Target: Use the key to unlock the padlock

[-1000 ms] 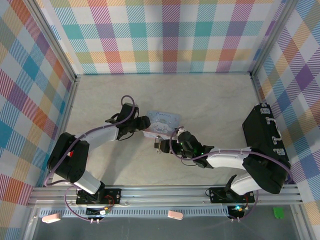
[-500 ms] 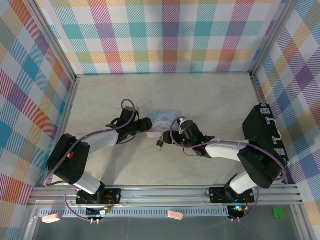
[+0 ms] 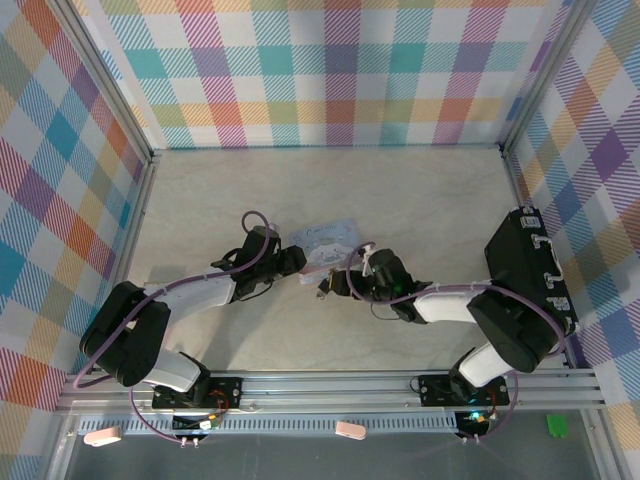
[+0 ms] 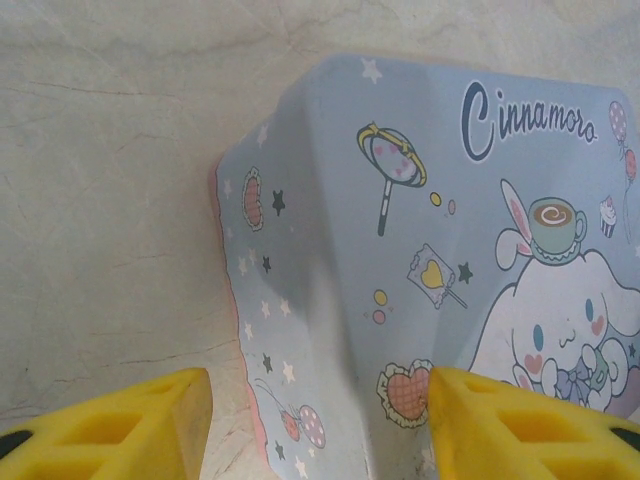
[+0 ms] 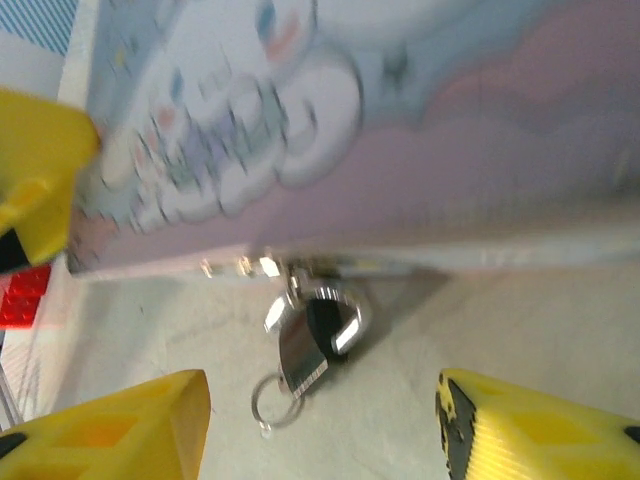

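The pale blue cartoon tin (image 3: 326, 238) (image 4: 400, 240) lies mid-table, turned askew. My left gripper (image 3: 297, 259) (image 4: 312, 425) is part open at its near left corner, one yellow finger (image 4: 520, 430) on the lid's heart print. The small dark padlock (image 5: 330, 320) (image 3: 322, 288) hangs from a clasp at the tin's pink lower edge (image 5: 420, 190) and rests on the table. A flat silver piece with a small ring, which looks like the key (image 5: 300, 358), lies against it, blurred. My right gripper (image 5: 322, 425) (image 3: 337, 283) is open, its fingers either side of the padlock and not touching it.
Checked walls and metal posts (image 3: 150, 160) close in the marble table (image 3: 420, 200) on three sides. A black case sits at the right edge. Bare table lies behind and to the left of the tin.
The right gripper has moved slightly and its jaws have narrowed. The tin has turned askew with the left gripper on it.
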`<state>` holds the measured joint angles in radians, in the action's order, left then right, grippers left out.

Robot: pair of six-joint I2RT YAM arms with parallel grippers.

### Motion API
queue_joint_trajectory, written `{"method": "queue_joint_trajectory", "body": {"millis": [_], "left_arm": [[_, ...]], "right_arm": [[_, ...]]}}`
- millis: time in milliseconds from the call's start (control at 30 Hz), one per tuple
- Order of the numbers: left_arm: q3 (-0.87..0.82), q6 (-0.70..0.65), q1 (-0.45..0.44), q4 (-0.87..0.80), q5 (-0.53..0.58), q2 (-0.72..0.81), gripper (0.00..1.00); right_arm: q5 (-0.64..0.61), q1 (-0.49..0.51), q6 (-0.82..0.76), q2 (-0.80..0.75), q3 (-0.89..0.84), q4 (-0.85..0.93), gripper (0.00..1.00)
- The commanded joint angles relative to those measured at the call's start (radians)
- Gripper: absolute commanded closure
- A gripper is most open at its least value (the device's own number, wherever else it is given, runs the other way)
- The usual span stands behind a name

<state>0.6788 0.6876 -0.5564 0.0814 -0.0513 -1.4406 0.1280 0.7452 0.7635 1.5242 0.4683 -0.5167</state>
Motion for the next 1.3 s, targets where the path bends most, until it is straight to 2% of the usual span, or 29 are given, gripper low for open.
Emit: {"method": "queue_joint_trajectory", "body": {"millis": [0,267,600,1000,1267], "left_arm": [[-0.019,0.015,-0.003,-0.101,0.048,-0.023,0.43],[-0.032,0.039,-0.004,-0.090,0.050,-0.023,0.44],[-0.035,0.058,-0.004,-0.080,0.036,-0.018,0.44],[-0.057,0.085,-0.003,-0.070,0.028,0.002,0.45],[-0.071,0.106,-0.005,-0.069,0.030,0.017,0.46]], "right_arm": [[-0.037,0.037,0.070,0.031,-0.037,-0.146,0.40],[-0.108,0.056,0.110,0.092,-0.038,-0.183,0.59],[-0.094,0.056,0.177,0.186,-0.016,-0.289,0.70],[-0.018,0.055,0.226,0.288,0.028,-0.374,0.73],[-0.034,0.055,0.263,0.329,0.049,-0.376,0.78]]}}
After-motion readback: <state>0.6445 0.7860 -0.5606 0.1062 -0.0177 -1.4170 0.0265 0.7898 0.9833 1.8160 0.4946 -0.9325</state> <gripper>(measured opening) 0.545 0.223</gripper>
